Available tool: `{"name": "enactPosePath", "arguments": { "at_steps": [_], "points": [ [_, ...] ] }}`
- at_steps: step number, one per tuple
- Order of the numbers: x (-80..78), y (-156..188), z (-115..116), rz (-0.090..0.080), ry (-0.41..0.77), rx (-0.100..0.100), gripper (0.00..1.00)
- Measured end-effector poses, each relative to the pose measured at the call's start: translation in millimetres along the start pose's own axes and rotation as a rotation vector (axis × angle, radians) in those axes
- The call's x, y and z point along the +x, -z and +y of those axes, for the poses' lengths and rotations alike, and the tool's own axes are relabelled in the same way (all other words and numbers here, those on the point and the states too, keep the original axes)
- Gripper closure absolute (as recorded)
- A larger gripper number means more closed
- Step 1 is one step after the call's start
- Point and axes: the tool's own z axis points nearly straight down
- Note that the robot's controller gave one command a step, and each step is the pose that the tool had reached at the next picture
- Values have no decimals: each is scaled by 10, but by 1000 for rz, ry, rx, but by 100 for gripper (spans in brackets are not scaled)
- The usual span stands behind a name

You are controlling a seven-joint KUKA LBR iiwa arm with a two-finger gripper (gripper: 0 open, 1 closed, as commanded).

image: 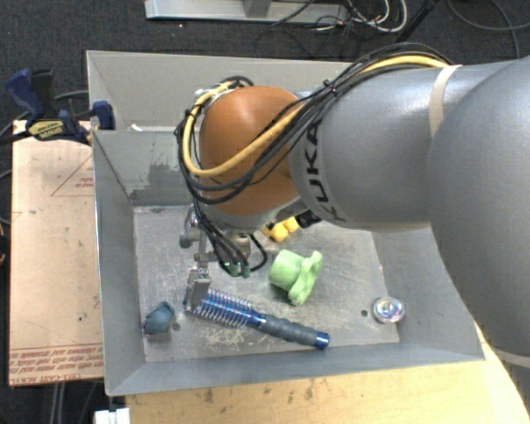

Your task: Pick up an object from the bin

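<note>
My gripper [197,291] reaches down below the orange wrist cover in the bin's front left part. Its lower end stands at the bristle end of a blue brush [258,317], which lies flat along the front wall with its dark blue handle pointing right. Whether it touches the bristles I cannot tell. A light green lumpy plastic piece [295,274] lies just right of the gripper. A small yellow piece [283,229] peeks out from under the arm behind it. A grey-blue ball [159,320] rests left of the brush in the front left corner.
A small shiny round metal thing [388,309] lies near the front right of the bin floor. The thick grey arm and its cables cover the bin's back right half. The sloping bin walls stand close on the left and front.
</note>
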Motion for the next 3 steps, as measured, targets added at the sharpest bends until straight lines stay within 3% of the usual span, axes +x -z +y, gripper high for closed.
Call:
{"name": "enactPosePath", "arguments": {
  "at_steps": [1, 2, 3],
  "points": [
    [137, -1011, -371, -11, -197, -5, 0],
    [124, -984, -363, -15, -197, -7, 100],
    [197, 450, -163, -15, -184, -6, 100]
  ]
}}
